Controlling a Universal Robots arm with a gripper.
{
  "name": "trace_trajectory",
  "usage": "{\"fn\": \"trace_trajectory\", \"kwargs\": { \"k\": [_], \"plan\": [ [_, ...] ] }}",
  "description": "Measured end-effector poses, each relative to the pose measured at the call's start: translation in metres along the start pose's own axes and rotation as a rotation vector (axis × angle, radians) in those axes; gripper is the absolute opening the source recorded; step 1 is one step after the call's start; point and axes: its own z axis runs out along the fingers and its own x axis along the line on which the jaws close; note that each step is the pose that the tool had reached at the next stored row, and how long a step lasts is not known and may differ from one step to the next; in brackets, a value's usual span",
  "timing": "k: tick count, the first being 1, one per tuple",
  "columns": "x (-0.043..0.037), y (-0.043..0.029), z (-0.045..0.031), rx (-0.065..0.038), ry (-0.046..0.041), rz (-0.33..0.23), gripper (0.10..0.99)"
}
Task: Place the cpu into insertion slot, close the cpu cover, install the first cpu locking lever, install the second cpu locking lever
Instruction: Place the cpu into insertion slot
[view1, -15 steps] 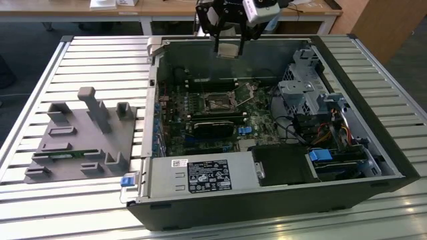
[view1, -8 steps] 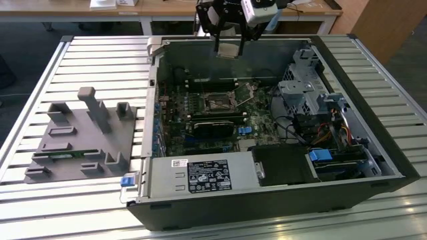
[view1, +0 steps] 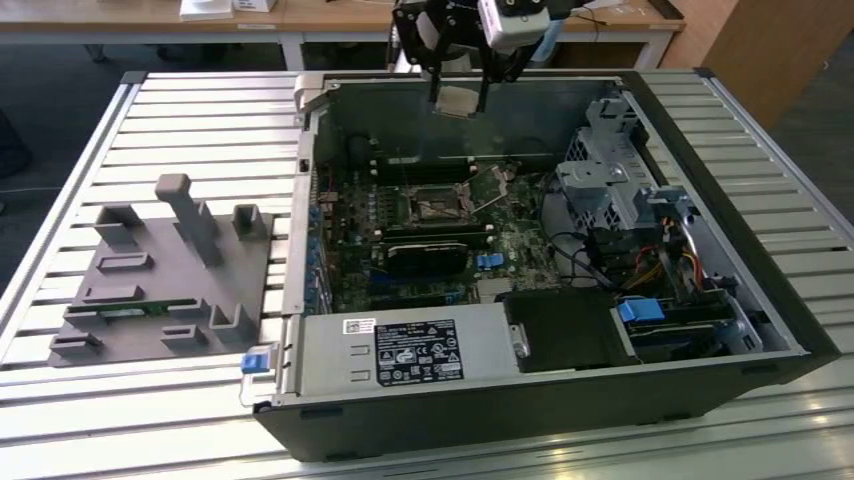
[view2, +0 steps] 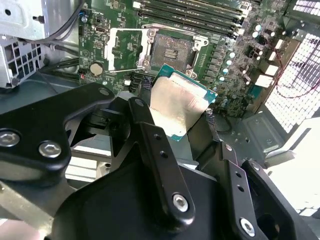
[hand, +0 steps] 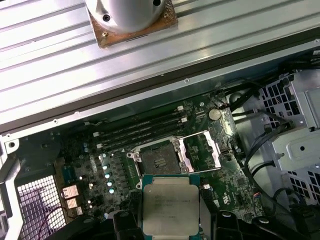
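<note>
Exterior view: gripper (view1: 459, 96) is clamped on the cpu (view1: 455, 102), and we see it up above the far wall of the open computer case (view1: 747, 300). Chip hangs clear, touching nothing but the gripper. The insertion slot (view1: 435, 208) sits down on the motherboard (view1: 400, 285), below the gripper and well apart from it. Off to the gripper's side, outside the case, a grey fixture tray (view1: 160, 285) lies on the slatted table (view1: 200, 130).

Second wrist view: gripper (view2: 177, 114) has the cpu (view2: 181, 97) pinched edge to edge, and we make out one black finger (view2: 150, 132) on each side, silvery top facing the camera, green edge showing. Past the chip's free edge is the insertion slot (view2: 172, 50), dark centre exposed. The cpu cover (view2: 122, 47) is swung open and lies flat just beside the slot, on the coin cell (view2: 96, 68) side. Memory slots (view2: 200, 17) run beyond the slot, farther from the gripper.

First wrist view: gripper (hand: 171, 222) with the cpu (hand: 170, 205) held between its fingers (hand: 124, 222). Insertion slot (hand: 159, 160) is just past the chip, roughly in line with it. Cpu cover (hand: 200, 150) is open beside it, and we see the coin cell (hand: 214, 114) and memory slots (hand: 140, 131) farther out.
</note>
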Motion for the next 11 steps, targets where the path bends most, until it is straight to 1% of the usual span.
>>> {"fn": "trace_trajectory", "kwargs": {
  "k": [11],
  "plan": [
    [0.0001,0.0000,0.0001,-0.002,-0.0087,0.098,0.541]
  ]
}}
